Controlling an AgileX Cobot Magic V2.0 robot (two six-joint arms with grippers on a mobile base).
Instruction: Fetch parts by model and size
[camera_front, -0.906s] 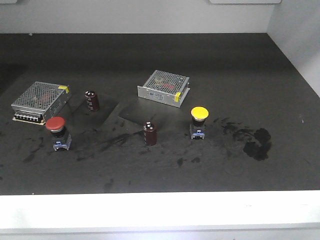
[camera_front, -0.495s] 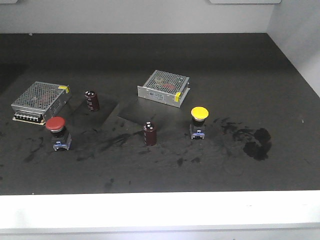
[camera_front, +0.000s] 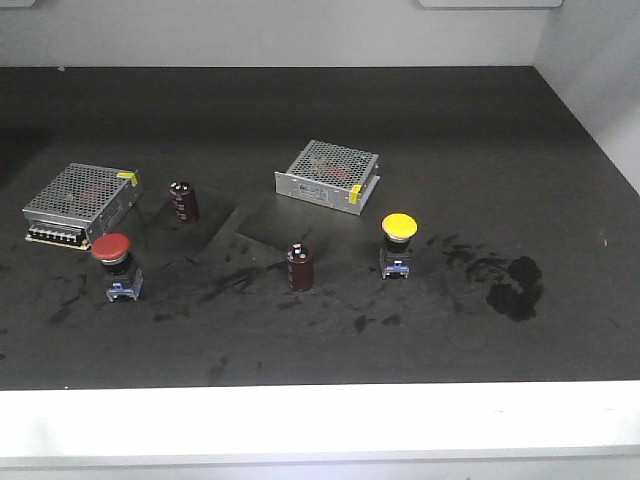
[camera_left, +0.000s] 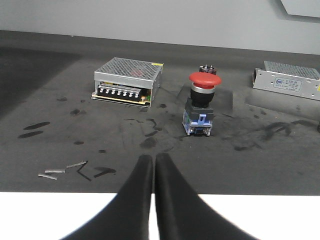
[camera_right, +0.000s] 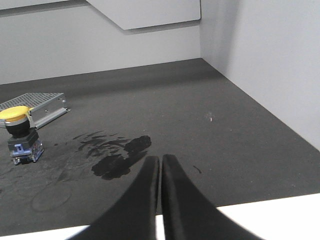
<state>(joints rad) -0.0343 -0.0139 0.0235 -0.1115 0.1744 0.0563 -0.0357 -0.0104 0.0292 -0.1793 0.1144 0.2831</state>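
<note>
Red-capped switch (camera_left: 202, 102) stood ahead-right of the left gripper (camera_left: 153, 158), fingers pressed together; yellow-capped switch (camera_right: 20, 132) well left of the equally closed right gripper (camera_right: 160, 159). Nothing had shifted; fetching unstarted.

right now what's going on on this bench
Nothing is being handled. The left gripper, shut and empty, has the red push-button switch ahead of it, slightly to the right. The right gripper, also shut and empty, has the yellow push-button switch off to its left. Both switches stand upright on the dark table, untouched.
</note>
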